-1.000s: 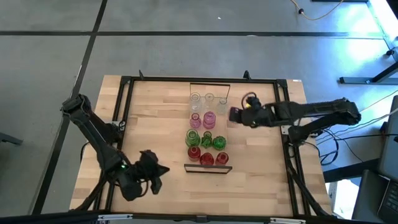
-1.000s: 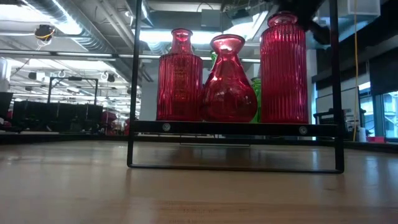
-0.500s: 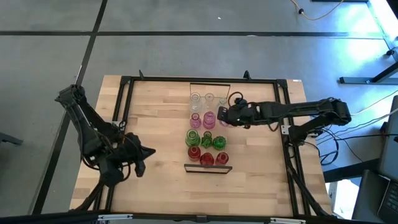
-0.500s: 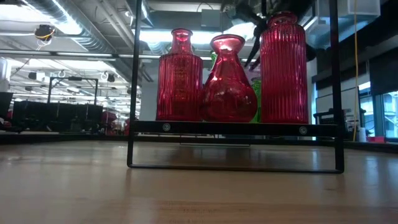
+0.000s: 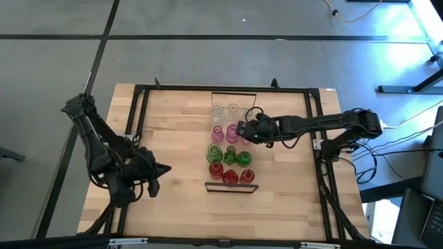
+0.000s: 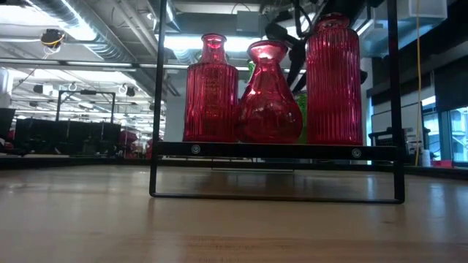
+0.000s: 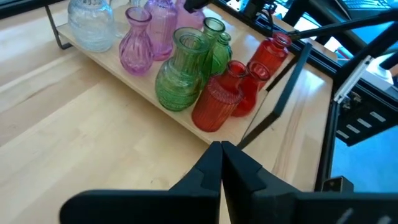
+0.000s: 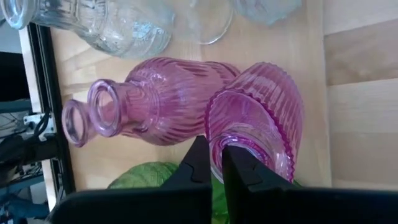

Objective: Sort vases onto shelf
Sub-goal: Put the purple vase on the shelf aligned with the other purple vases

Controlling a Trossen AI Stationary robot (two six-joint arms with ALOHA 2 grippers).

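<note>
The shelf (image 5: 235,99) lies along the middle of the table and carries rows of vases: clear ones (image 5: 225,109) at its far end, then pink (image 5: 224,133), green (image 5: 229,155) and red (image 6: 267,95) toward the near end. My right gripper (image 5: 242,130) reaches in from the table's right over the pink row and is shut on a ribbed pink vase (image 8: 261,106), beside two other pink vases (image 8: 168,106). My left gripper (image 5: 165,169) hangs shut over the table's left part, touching nothing, its fingers (image 7: 222,152) pointing toward the shelf. My right gripper pinches the ribbed pink vase by the rim of its mouth (image 8: 213,140), one finger inside the mouth and one outside. The fingers slant down from the table's right. The vase stands roughly upright at the shelf's right side; whether its base rests on the plank I cannot tell.
A black metal frame (image 5: 138,111) runs around the tabletop. Bare wood lies left and right of the shelf (image 5: 180,138). The shelf's black end frame (image 6: 157,109) stands at the near end, in front of the red vases.
My right gripper has gone toward the table's left and down with the pink vase, from beside the shelf to the pink row. My left gripper has risen and gone toward the far-left, away from the near edge, then held still.
</note>
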